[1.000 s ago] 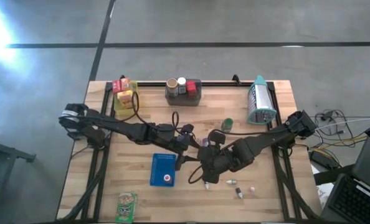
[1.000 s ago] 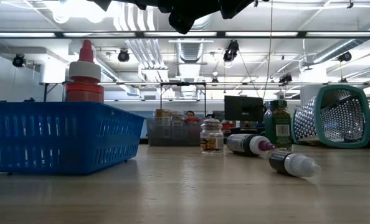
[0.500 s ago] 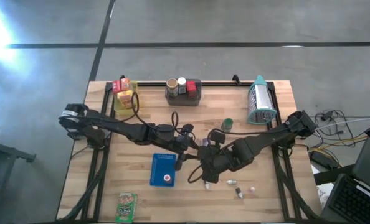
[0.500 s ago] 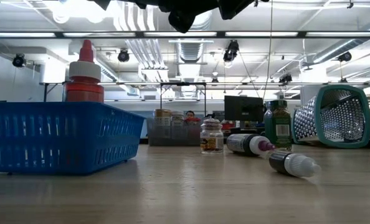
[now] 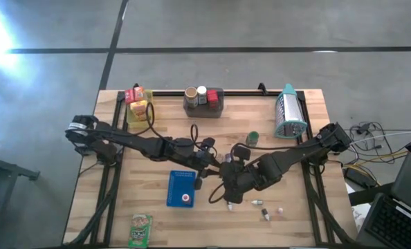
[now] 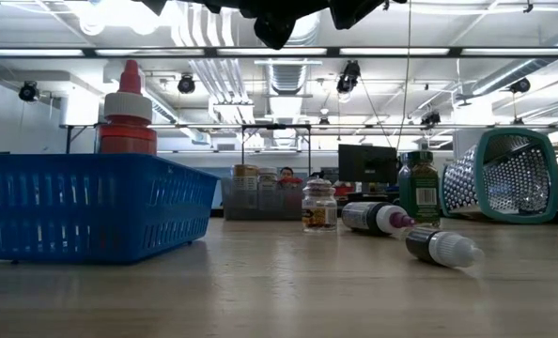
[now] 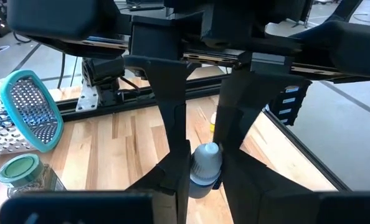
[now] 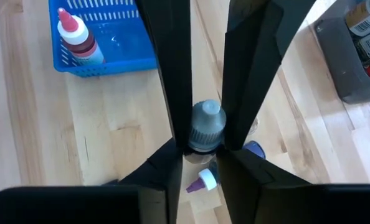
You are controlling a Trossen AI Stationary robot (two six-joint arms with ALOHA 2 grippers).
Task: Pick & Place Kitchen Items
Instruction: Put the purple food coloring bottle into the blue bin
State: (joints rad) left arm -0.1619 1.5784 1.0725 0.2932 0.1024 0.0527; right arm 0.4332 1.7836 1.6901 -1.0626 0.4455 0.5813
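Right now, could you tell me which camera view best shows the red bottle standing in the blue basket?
The low view: the red bottle rises upright above the blue basket wall. The right wrist view shows it from above; the high view shows only a dot; the left wrist view misses it.

A blue tray (image 5: 178, 184) sits mid-bench (image 5: 164, 124); a teal grater (image 5: 288, 114) lies toward the far right corner

Over the last second my left gripper (image 5: 204, 168) has partly closed and my right gripper (image 5: 227, 181) has opened marginally; nothing else has changed.
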